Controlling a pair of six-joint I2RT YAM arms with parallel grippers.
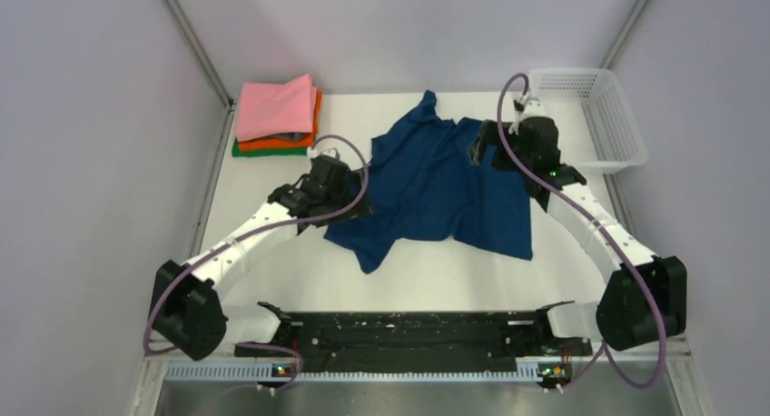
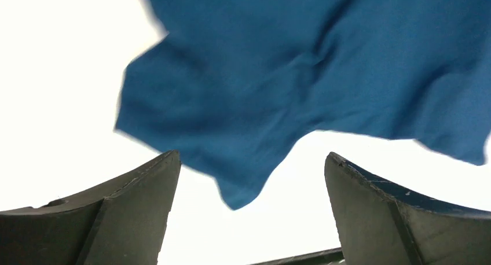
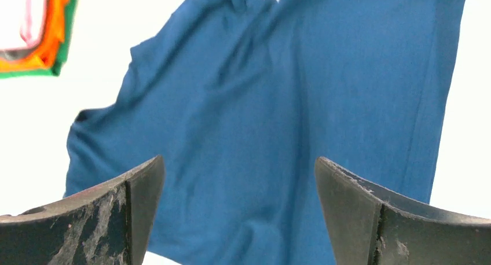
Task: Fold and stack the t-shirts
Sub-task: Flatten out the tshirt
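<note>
A dark blue t-shirt (image 1: 436,184) lies crumpled and unfolded in the middle of the white table (image 1: 272,280). Folded pink, orange and green t-shirts (image 1: 277,116) are stacked at the back left, pink on top. My left gripper (image 1: 348,198) hovers open at the blue shirt's left edge. In the left wrist view a corner of the blue shirt (image 2: 289,74) hangs between its spread fingers (image 2: 139,207), with nothing gripped. My right gripper (image 1: 488,153) is open over the shirt's back right part. The right wrist view shows blue cloth (image 3: 278,103) under its fingers (image 3: 370,219), and the stack (image 3: 40,39).
A white mesh basket (image 1: 595,116) stands at the back right corner. Grey walls close in the table on the left, right and back. Both arm bases sit at the near edge with a black rail (image 1: 409,330) between them.
</note>
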